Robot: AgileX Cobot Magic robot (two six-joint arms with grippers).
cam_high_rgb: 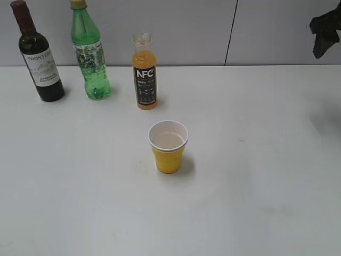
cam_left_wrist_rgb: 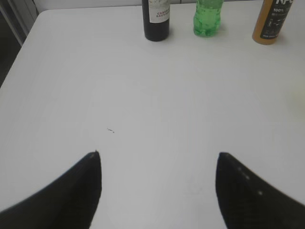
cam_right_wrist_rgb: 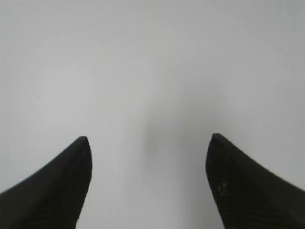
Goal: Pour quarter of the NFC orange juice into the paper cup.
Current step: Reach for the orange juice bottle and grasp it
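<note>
The NFC orange juice (cam_high_rgb: 144, 74), a small clear bottle without a cap, stands upright near the back of the white table; its lower part also shows at the top right of the left wrist view, the NFC orange juice (cam_left_wrist_rgb: 272, 21). In front of it stands the yellow paper cup (cam_high_rgb: 168, 146), upright, white inside. My left gripper (cam_left_wrist_rgb: 158, 157) is open over bare table, far from both. My right gripper (cam_right_wrist_rgb: 148, 139) is open above bare table, with nothing between its fingers. A dark piece of the right arm (cam_high_rgb: 325, 32) shows at the far right of the exterior view.
A dark wine bottle (cam_high_rgb: 39, 56) and a green plastic bottle (cam_high_rgb: 90, 53) stand left of the juice along the wall. The table's left edge (cam_left_wrist_rgb: 19, 52) shows in the left wrist view.
</note>
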